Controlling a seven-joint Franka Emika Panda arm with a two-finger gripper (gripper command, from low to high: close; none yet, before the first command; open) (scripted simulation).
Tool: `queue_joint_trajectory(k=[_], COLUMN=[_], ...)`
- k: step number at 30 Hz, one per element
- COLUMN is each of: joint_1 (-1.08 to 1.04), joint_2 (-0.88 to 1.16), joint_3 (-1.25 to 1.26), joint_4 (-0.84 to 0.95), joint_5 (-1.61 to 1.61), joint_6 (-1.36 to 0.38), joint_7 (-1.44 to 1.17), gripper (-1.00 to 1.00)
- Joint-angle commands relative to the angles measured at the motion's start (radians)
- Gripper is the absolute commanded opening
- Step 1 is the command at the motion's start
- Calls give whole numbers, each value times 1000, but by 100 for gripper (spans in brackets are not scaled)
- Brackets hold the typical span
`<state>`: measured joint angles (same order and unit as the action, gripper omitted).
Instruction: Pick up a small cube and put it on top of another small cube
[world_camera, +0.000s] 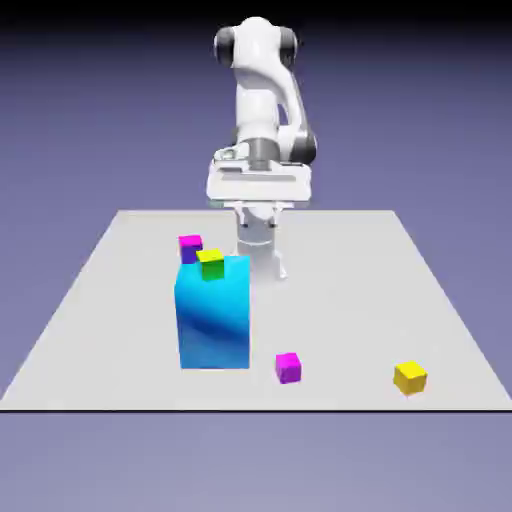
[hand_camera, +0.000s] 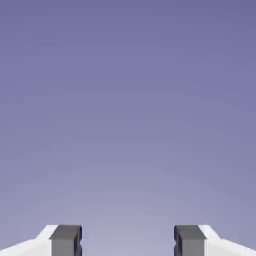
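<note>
With its two grey fingertips spread wide apart and nothing between them, the white two-finger gripper (world_camera: 260, 214) is raised in front of the white robot arm (world_camera: 258, 95). The small all-yellow cube (world_camera: 410, 378) sits on the pale grey surface (world_camera: 350, 300), near its front edge at the exterior view's right. A small magenta cube (world_camera: 288, 368) lies between it and the tall blue block (world_camera: 214, 315). Near the block's top show a green cube with a yellow top (world_camera: 211, 265) and another magenta cube (world_camera: 190, 248).
</note>
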<state>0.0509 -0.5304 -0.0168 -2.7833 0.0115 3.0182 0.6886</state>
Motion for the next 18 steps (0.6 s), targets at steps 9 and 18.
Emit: queue_joint_trajectory(k=[9, 18], joint_1=[290, 580], joint_2=[295, 591], joint_3=[-126, -251], joint_4=[200, 399], joint_5=[86, 172], joint_6=[-140, -281], joint_7=[-391, -783], gripper=[0, 0])
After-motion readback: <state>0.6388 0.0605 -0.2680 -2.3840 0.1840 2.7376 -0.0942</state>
